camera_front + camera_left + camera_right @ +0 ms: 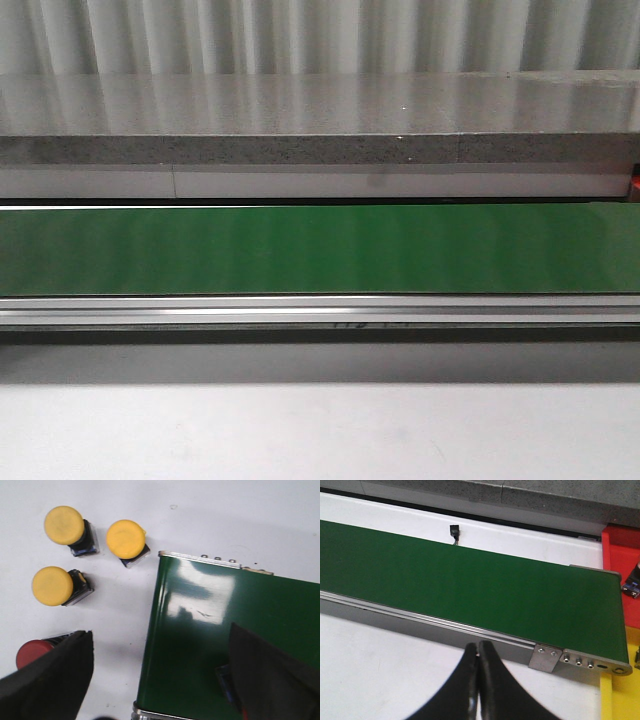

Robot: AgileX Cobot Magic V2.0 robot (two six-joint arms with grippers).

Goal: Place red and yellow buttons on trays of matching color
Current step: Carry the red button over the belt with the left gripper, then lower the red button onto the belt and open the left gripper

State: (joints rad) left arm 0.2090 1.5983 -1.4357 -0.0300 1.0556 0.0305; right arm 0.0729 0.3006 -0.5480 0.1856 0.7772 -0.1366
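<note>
Three yellow buttons (64, 525) (125, 539) (52, 585) stand on the white table beside the end of the green belt (210, 630). A red button (31, 651) is half hidden behind one finger of my left gripper (160, 632), which is wide open over the belt's edge. A small dark base (225, 680) with a trace of red peeks out on the belt from behind the other finger. My right gripper (479, 647) is shut and empty above the table, near the belt's other end. There I see a red tray (617, 550) holding a dark button base (633, 583), and a yellow tray (620, 700).
The green conveyor belt (320, 250) runs across the front view with a metal rail (320, 310) along its near side and a grey stone ledge (320, 120) behind. Neither gripper shows in that view. A small black connector (454, 531) sits beyond the belt.
</note>
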